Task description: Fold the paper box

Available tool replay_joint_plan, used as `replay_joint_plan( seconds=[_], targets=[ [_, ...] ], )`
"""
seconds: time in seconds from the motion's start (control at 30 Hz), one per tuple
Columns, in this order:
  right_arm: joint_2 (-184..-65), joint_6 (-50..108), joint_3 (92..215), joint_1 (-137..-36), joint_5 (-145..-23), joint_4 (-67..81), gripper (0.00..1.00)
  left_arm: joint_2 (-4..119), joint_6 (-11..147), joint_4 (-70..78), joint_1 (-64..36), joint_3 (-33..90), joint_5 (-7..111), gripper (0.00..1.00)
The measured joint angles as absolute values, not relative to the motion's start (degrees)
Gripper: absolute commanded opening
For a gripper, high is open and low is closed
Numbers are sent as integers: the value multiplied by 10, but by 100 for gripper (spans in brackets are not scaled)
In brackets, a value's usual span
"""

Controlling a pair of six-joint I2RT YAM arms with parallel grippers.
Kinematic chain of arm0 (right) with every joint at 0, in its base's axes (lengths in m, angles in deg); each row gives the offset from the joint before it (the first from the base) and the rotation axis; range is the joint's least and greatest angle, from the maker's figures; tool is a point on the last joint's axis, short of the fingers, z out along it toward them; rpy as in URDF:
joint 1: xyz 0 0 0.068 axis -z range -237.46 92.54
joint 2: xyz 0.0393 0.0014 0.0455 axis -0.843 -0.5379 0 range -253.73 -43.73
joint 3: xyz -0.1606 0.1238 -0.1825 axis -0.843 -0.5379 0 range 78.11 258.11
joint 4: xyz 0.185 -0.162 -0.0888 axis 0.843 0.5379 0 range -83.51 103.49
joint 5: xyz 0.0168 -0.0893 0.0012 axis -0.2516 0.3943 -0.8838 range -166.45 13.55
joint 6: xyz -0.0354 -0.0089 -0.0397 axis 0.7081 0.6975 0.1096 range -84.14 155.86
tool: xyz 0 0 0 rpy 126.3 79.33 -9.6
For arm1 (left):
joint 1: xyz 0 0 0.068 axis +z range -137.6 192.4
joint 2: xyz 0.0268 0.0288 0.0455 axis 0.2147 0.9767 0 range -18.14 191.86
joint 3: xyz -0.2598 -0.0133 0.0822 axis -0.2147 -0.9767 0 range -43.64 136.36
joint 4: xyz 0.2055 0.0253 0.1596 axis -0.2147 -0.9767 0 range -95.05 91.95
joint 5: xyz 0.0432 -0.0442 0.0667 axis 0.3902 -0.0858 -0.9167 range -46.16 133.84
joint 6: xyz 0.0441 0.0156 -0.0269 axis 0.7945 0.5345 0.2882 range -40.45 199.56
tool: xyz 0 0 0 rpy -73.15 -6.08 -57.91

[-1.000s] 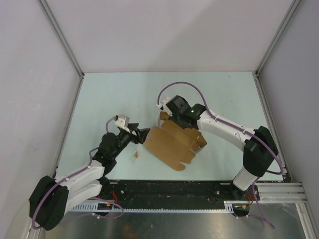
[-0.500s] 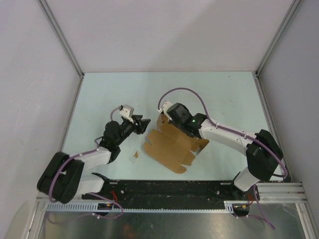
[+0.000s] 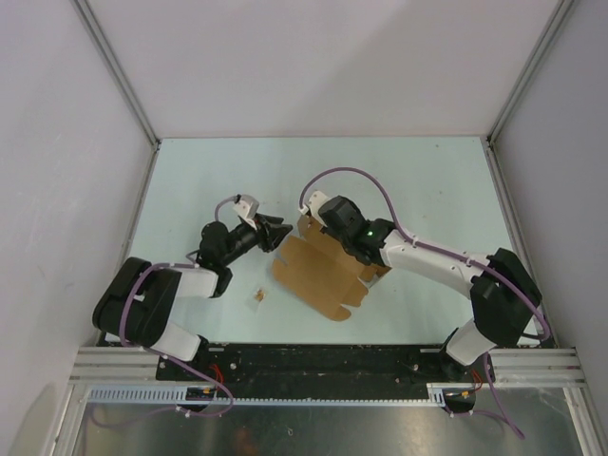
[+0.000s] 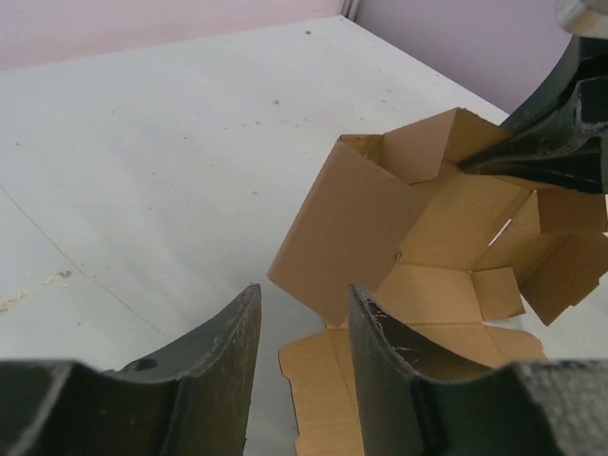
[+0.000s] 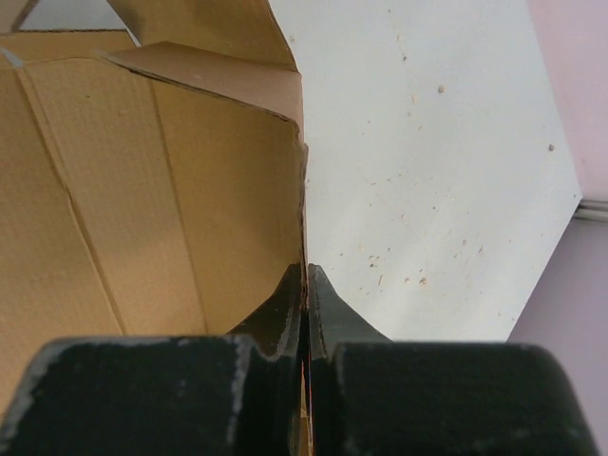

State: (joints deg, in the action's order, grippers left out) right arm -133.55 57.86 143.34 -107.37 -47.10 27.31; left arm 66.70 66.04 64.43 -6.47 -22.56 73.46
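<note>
Looking down from the top external camera, the left gripper (image 3: pixel 275 231) had travelled up and to the right from where it hovered a second before. It had arrived just beside the left edge of the paper box (image 3: pixel 323 280), and its fingers stood closer together than they had then. Its arm had also swung round, the elbow now lying further up and in from the left. The right gripper (image 3: pixel 310 228) had stayed nearly in place at the box, whose far-left wall stood raised under it. The rest of the sheet lay mostly flat on the pale table (image 3: pixel 209 180), near the middle. A tiny brown scrap (image 3: pixel 258 296) had stayed where it was, in front of the left arm. A small green light glowed on the right wrist.

From the left wrist camera, the left gripper (image 4: pixel 302 294) had its jaws apart with nothing clamped between them. A folded corner of the paper box (image 4: pixel 380 218) hung just ahead of the gap. Behind it, the right gripper (image 4: pixel 494 157) reached in against the box's upper flap. The cardboard faces were plain brown.

From the right wrist camera, the right gripper (image 5: pixel 307 285) had its fingers pressed together on the thin upright edge of the paper box (image 5: pixel 142 190), with the speckled table (image 5: pixel 427 190) to the right.
</note>
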Motion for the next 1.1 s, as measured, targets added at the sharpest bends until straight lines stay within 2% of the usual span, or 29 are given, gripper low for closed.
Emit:
replay_joint_plan(
  seconds=[0.1,0.2,0.33,0.5,0.57,0.63,0.73,1.1],
  targets=[
    [-1341,587,1433,-1074,-464,262,0,677,658,660,-65,-216,736,58],
    [-1349,595,1433,-1074,-458,253,0,678,659,673,-64,-213,734,73],
    [-1355,604,1433,-1074,-460,250,0,683,654,679,-60,-203,736,100],
    [-1355,614,1433,-1074,-473,255,0,686,640,686,-49,-200,723,100],
    [-1355,616,1433,-1074,-480,261,0,686,635,688,-43,-200,716,93],
    [-1355,617,1433,-1075,-487,267,0,686,623,689,-34,-200,710,81],
    [-1355,616,1433,-1077,-493,276,0,683,597,691,-19,-202,694,77],
    [-1355,599,1429,-1094,-512,290,0,620,545,692,-10,-256,618,84]
  ],
)
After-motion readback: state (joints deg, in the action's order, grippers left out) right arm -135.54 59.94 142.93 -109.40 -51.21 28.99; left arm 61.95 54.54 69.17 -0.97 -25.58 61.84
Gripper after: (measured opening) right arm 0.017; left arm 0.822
